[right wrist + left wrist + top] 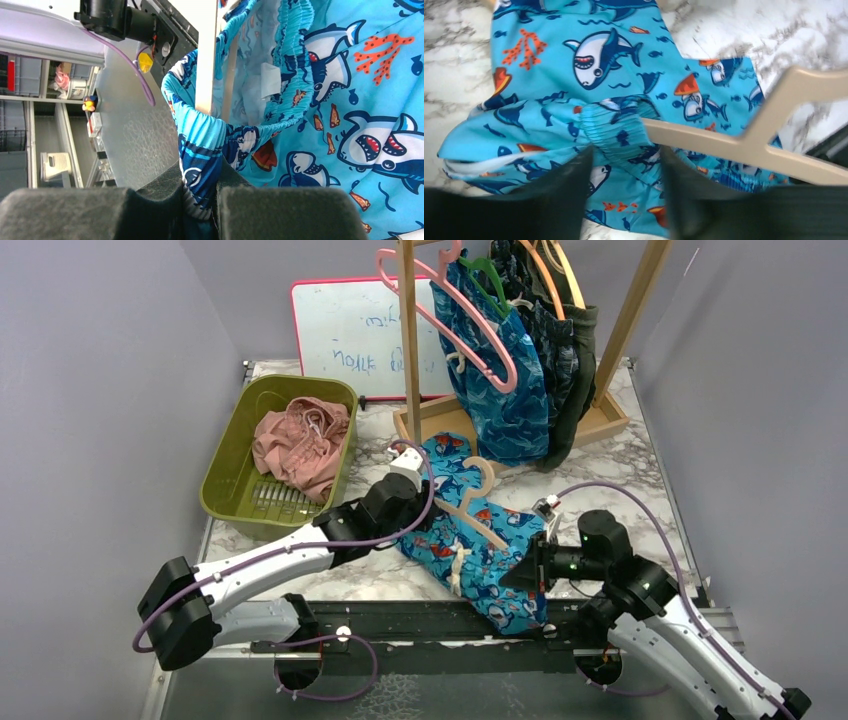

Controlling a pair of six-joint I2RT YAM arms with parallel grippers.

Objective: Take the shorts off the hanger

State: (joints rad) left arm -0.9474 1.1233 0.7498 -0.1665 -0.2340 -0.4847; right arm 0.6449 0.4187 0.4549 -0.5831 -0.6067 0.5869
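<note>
One pair cartoon-print shorts [500,585] | right claw [200,186] clenched on its waistband | left claw [626,156] spread apart | whiteboard [350,330] writing unreadable

Blue shark-print shorts [443,540] lie crumpled on the table [640,480] (beige hanger [472,523] threaded through the waistband).

You're seeing bright blue shorts [510,535] showing white sharks and orange coral, a beige hanger [744,145], a white grey-veined marble bench [640,465], and dusty pink shorts [298,445] sitting in an olive-green basket [222,480].
</note>
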